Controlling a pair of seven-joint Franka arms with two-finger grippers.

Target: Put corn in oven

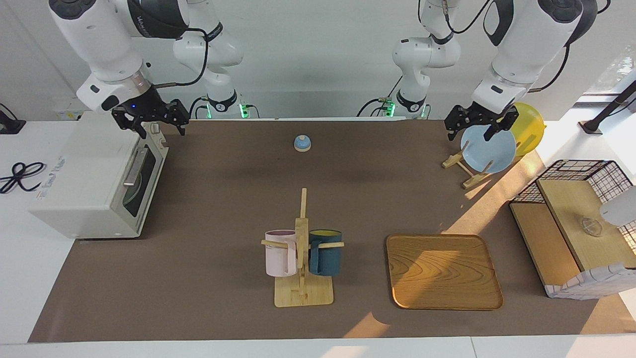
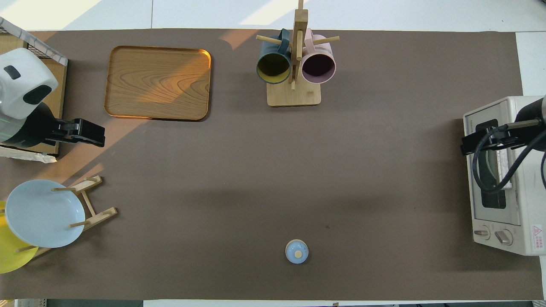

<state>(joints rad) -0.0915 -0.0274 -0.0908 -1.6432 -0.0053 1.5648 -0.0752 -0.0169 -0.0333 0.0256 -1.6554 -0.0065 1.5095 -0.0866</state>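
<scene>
The white oven (image 1: 84,184) stands at the right arm's end of the table with its glass door shut; it also shows in the overhead view (image 2: 512,179). The corn is not in view anywhere. My right gripper (image 1: 164,130) hangs open and empty over the oven's top edge, by the middle of the door side, and shows over the oven's door side in the overhead view (image 2: 469,145). My left gripper (image 1: 469,133) waits open and empty above the table between the plate rack and the tray, and shows in the overhead view (image 2: 96,134).
A wooden mug rack (image 1: 302,293) holds a pink mug and a dark blue mug mid-table. Beside it lies a wooden tray (image 1: 442,271). A small blue bell (image 1: 302,143) sits near the robots. A pale blue plate (image 1: 489,149), a yellow plate (image 1: 531,127) and a wire basket (image 1: 576,174) are at the left arm's end.
</scene>
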